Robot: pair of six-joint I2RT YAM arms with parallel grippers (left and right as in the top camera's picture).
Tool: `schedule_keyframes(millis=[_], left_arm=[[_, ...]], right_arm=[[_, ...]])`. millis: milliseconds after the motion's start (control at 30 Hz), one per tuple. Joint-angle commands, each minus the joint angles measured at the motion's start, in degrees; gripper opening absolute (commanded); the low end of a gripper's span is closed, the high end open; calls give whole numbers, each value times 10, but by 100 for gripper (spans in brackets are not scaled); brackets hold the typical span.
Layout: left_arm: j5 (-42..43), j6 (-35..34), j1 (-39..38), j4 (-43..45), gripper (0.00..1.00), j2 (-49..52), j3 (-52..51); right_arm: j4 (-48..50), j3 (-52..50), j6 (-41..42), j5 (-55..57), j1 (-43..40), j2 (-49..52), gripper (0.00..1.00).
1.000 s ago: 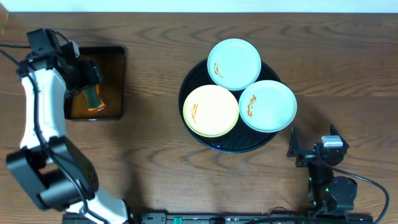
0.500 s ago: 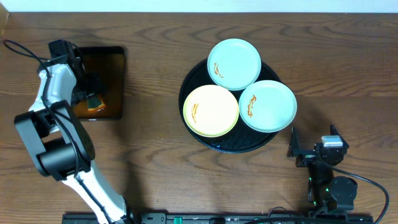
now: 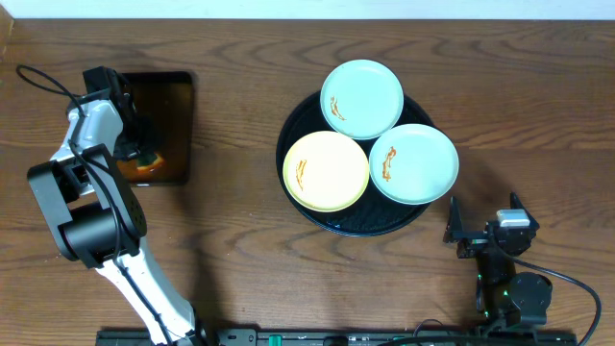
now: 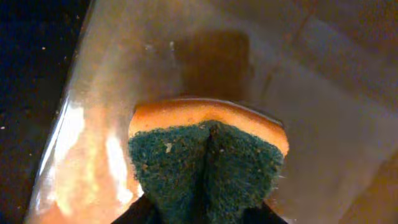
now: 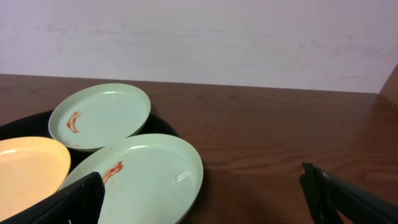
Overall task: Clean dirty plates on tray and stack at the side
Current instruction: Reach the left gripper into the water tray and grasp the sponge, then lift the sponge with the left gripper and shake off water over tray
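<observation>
Three plates lie on the round black tray [image 3: 360, 223]: a mint plate [image 3: 361, 99] at the back, a yellow plate [image 3: 326, 171] at front left and a mint plate [image 3: 413, 162] at right. Each carries an orange-brown smear. My left gripper [image 3: 142, 152] is over the rectangular tray and shut on a sponge [image 4: 208, 162]; its green scouring side is creased between the fingers, its orange side is beyond. My right gripper [image 5: 202, 199] stands open near the table's front right, just short of the nearest mint plate [image 5: 149, 171].
The rectangular black tray [image 3: 173, 106] at the left holds orange-brown liquid, and the sponge sits in it. Bare wooden table lies between the two trays and to the right of the round tray [image 5: 18, 127]. A pale wall stands behind the table.
The left arm moved down into the rectangular tray and its jaws closed on the sponge. The plates and the right arm have not moved.
</observation>
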Motion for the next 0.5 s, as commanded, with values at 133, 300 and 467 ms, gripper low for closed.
schedule_keyframes(millis=[133,300,467], left_arm=[[79,-2,2,10,27,-78,8],[87,-19,2,49,27,-186,8],[87,-19,2,67,19,-208,7]], right_arm=[[-2,-1,-5,-3,-3,-2,99],[-2,-1,-5,-3,-3,-2,99],[-2,-1,-5,-3,-3,-2,99]])
